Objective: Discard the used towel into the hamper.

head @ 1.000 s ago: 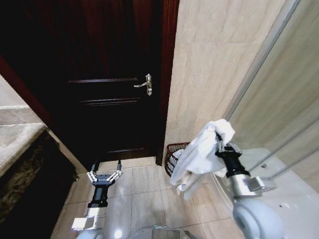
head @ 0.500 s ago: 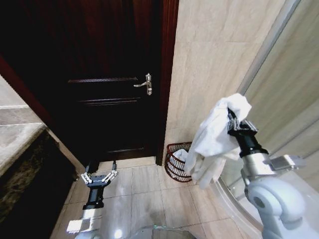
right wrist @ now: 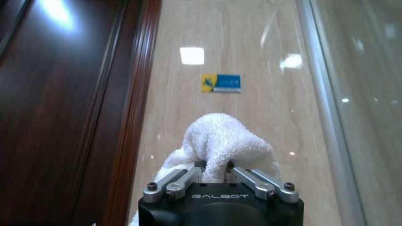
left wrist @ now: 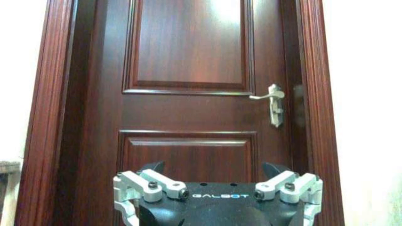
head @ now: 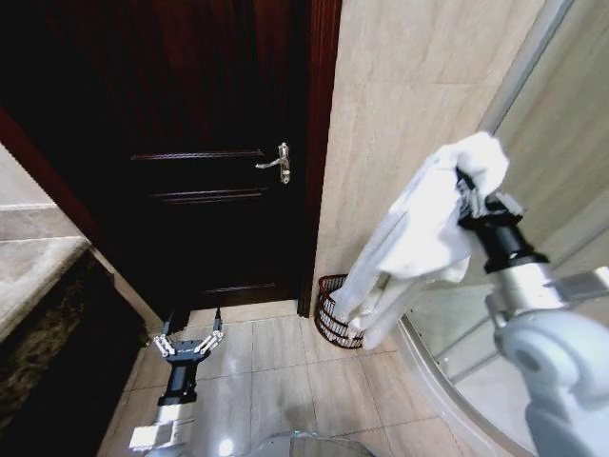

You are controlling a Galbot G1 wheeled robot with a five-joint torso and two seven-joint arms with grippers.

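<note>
A white towel hangs in long folds from my right gripper, which is raised high at the right against the tiled wall. In the right wrist view the fingers are shut on a bunch of the towel. The hamper, a dark reddish-brown wire basket, stands on the floor in the corner by the door frame. The towel's lower end hangs in front of the hamper's right side. My left gripper is low over the floor tiles at the left, open, facing the door.
A dark wooden door with a metal handle is shut ahead. A stone counter runs along the left. A curved glass shower enclosure closes off the right. Pale floor tiles lie between them.
My right arm has lifted the towel higher and to the right, uncovering more of the hamper. The left gripper has shifted slightly lower and leftward in view.
</note>
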